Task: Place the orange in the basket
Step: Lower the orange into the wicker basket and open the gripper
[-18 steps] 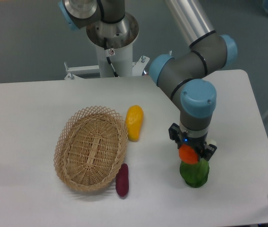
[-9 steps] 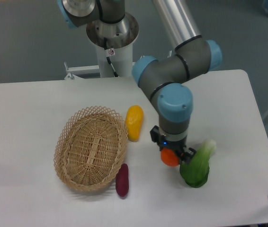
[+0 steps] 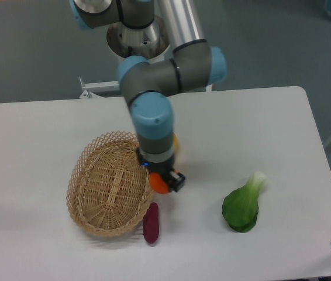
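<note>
Swung a long way left in the last second, from over the green leafy vegetable [image 3: 244, 204] at lower right to the basket's [image 3: 89, 175] right rim. Jaws of the gripper [image 3: 163, 182] clenched on the orange [image 3: 158, 184], hanging just at that rim, not over the middle yet. Only a short hop left. Purple vegetable [image 3: 151, 222] right below, yellow fruit mostly hidden behind the arm, so tight there; plenty of open table [image 3: 25, 140] elsewhere.

White rectangular table [image 3: 48, 134] with rounded corners. On it: oval tan wicker basket [image 3: 111, 184] left of centre; dark purple oblong vegetable [image 3: 151, 223] touching basket's lower right rim; yellow elongated fruit [image 3: 175, 142] mostly hidden by arm; green leafy vegetable [image 3: 242, 204] well apart, right.
</note>
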Controlling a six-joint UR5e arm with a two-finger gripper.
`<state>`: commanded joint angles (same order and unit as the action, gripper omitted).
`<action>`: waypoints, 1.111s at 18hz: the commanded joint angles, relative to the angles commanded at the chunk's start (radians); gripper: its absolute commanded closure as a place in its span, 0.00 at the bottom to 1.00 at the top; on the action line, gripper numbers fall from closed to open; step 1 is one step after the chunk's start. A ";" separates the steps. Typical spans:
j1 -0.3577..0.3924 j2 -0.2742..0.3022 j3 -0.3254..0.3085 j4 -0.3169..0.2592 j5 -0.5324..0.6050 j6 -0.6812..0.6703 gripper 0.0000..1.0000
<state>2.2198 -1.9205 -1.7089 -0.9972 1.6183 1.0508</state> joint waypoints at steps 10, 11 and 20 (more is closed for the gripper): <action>-0.083 -0.038 -0.024 0.011 0.015 -0.040 0.07; -0.087 -0.037 -0.034 0.011 0.015 -0.041 0.00; -0.055 -0.034 -0.028 0.115 0.017 -0.130 0.00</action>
<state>2.1643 -1.9543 -1.7366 -0.8821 1.6352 0.9204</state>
